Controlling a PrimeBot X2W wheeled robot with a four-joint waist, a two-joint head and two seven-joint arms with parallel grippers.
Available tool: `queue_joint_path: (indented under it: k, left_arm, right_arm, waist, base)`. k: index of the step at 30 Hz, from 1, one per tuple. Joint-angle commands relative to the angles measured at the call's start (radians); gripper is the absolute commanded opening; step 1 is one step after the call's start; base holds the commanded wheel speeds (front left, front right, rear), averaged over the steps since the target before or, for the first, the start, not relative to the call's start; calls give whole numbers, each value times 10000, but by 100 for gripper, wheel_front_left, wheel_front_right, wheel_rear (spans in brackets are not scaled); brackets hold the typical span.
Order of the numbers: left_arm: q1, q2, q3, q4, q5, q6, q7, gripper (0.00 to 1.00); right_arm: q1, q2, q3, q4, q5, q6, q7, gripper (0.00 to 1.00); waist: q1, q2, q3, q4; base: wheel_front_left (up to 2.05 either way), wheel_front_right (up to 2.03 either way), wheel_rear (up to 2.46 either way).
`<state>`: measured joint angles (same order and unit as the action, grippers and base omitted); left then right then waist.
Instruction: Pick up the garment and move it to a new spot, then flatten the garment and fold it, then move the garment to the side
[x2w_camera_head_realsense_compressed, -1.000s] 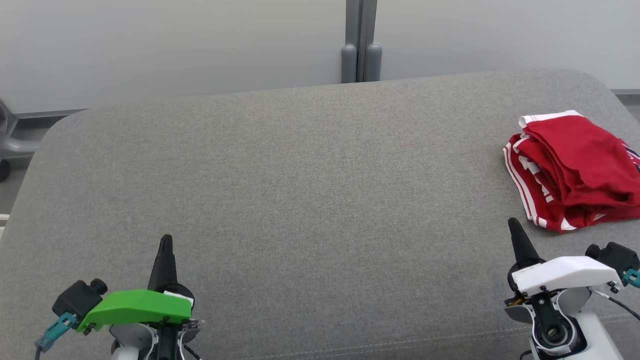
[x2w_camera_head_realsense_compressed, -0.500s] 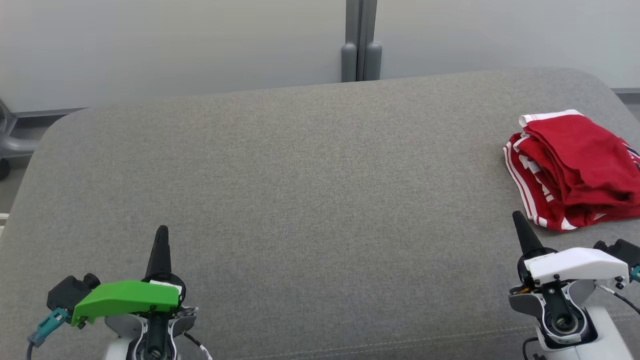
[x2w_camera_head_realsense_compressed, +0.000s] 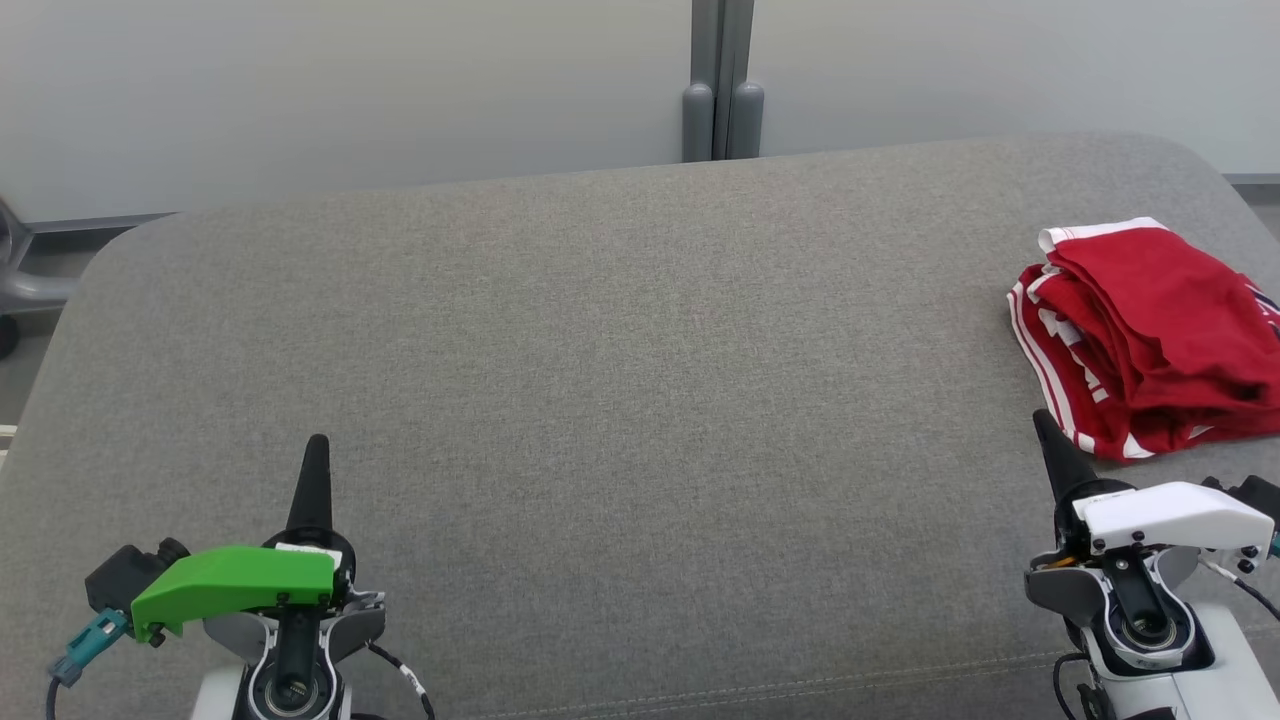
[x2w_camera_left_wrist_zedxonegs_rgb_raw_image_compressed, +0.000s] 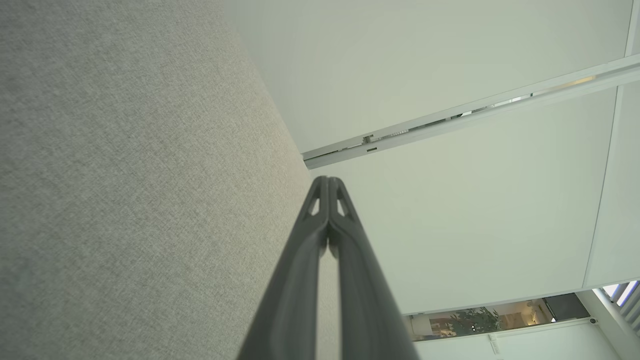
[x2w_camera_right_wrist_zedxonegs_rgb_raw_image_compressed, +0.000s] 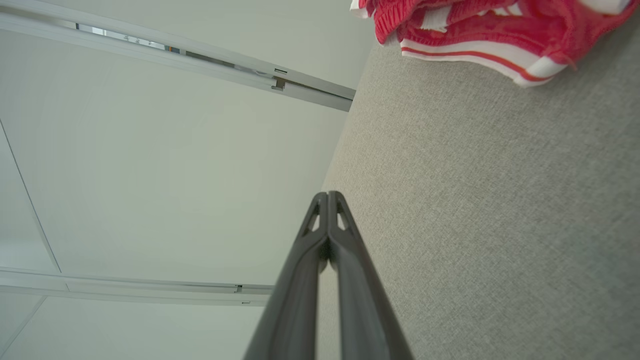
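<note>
Left end effector (x2w_camera_head_realsense_compressed: 314, 450) lower left of the frame, fingers pressed together, pointing up. Right end effector (x2w_camera_head_realsense_compressed: 1043, 425) lower right, closed too, tilted slightly left, empty.

Before you lies a broad grey fabric cushion (x2w_camera_head_realsense_compressed: 640, 350) with rounded corners. Behind it you see pale wall panels (x2w_camera_head_realsense_compressed: 350, 90) joined by a grey post (x2w_camera_head_realsense_compressed: 722, 80), under soft, even light.

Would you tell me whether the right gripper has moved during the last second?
Yes: the right gripper has crept rightward, its tip nearer the unmoved red garment.
</note>
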<state>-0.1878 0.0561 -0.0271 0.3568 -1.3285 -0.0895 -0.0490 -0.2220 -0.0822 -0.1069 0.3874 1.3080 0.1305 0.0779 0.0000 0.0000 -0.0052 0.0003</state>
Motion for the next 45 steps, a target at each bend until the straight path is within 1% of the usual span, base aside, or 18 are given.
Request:
queue_joint_path:
  k: [1, 35, 41, 45]
  left_arm:
    - [-283, 62, 78, -2, -278, -101, 62, 0]
    - [-921, 40, 453, 488, -2769, -415, 583, 0]
    - [-1001, 35, 498, 547, -3062, -457, 644, 0]
    - [-967, 28, 500, 536, -3003, -449, 644, 0]
  right_arm:
    - [-223, -54, -81, 5, 280, 6, 95, 0]
    - [-744, -64, -707, 469, 2750, 4, 953, 0]
    - [-793, -63, -787, 533, 3064, 4, 1074, 0]
    - [-793, -50, -791, 522, 3006, 4, 1056, 0]
  waist:
    - [0, 0, 3, 0]
    - [0, 0, 74, -1]
    - [0, 0, 84, -1]
    - [0, 0, 84, -1]
  base:
    - [0, 0, 0]
    - [0, 0, 0]
    - [0, 0, 0]
    - [0, 0, 0]
